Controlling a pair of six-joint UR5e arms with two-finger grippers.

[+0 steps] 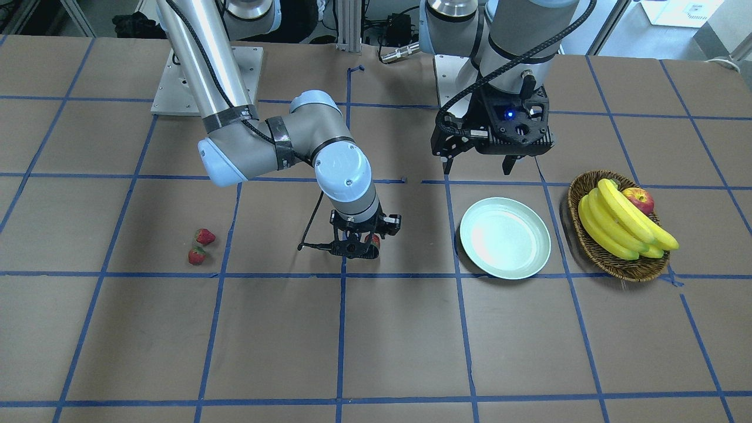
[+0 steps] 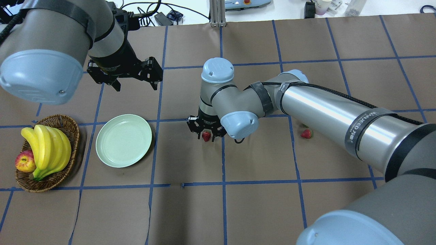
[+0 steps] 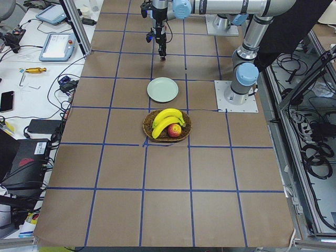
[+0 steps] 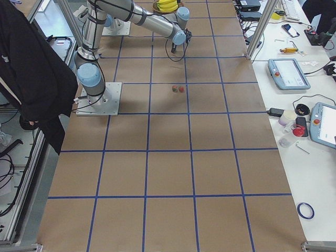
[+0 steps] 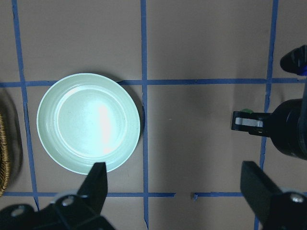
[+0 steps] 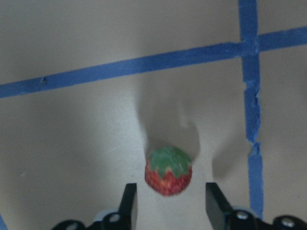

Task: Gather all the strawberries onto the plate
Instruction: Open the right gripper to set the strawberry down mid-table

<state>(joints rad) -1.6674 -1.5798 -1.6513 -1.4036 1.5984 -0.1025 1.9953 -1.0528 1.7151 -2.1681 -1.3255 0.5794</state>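
One strawberry (image 6: 168, 171) lies on the brown table between the fingers of my right gripper (image 6: 170, 201), which is open with a gap on each side of the berry. In the overhead view that gripper (image 2: 206, 135) is at mid-table, right of the plate (image 2: 123, 140). The pale green plate holds nothing. Two more strawberries (image 1: 204, 236) (image 1: 196, 255) lie close together further to my right. My left gripper (image 5: 175, 191) hangs open and empty above the table beside the plate (image 5: 88, 122).
A brown wicker basket (image 2: 69, 127) with bananas (image 2: 47, 146) and an apple (image 2: 25, 161) stands just left of the plate. Blue tape lines grid the table. Both arm bases are mounted at the table's near edge.
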